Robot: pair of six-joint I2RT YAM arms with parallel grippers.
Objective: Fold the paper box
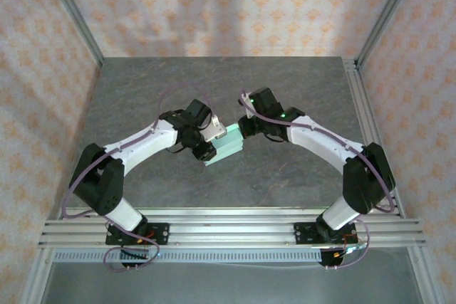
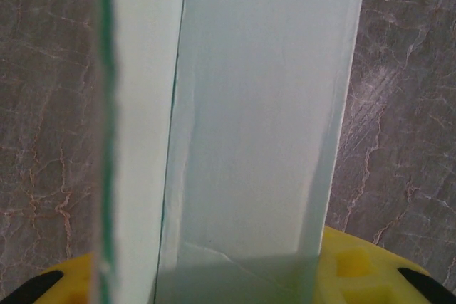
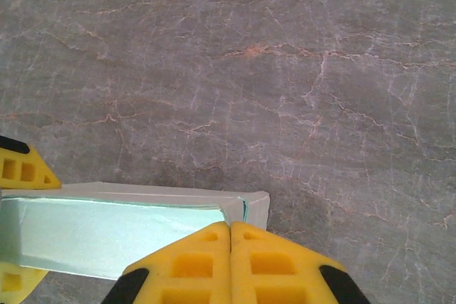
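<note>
Currently listed, largest first. Table [image 1: 214, 83]: grey, marble-veined, bare around the work. Left arm [image 1: 135, 149] and right arm [image 1: 324, 140]: both reach inward and meet near the table's middle. Box [image 1: 226, 149]: pale mint card, already a slim rectangular form, between the two grippers at mid-table; whether it rests on the surface or is held just off it cannot be told. One long panel shows a faint wrinkle in the left wrist view. Left gripper [image 1: 211, 140]: jaws partly apart and clamped across the box's body. Right gripper [image 3: 230, 250]: fingers fully together, at the box's open end corner; whether a thin flap is caught between them cannot be told. Hazards, judged: the clamp may dent or deepen the wrinkle in the thin card; a push on the end may slide the box through the clamp or buckle a wall; an untucked flap may spring back.
</note>
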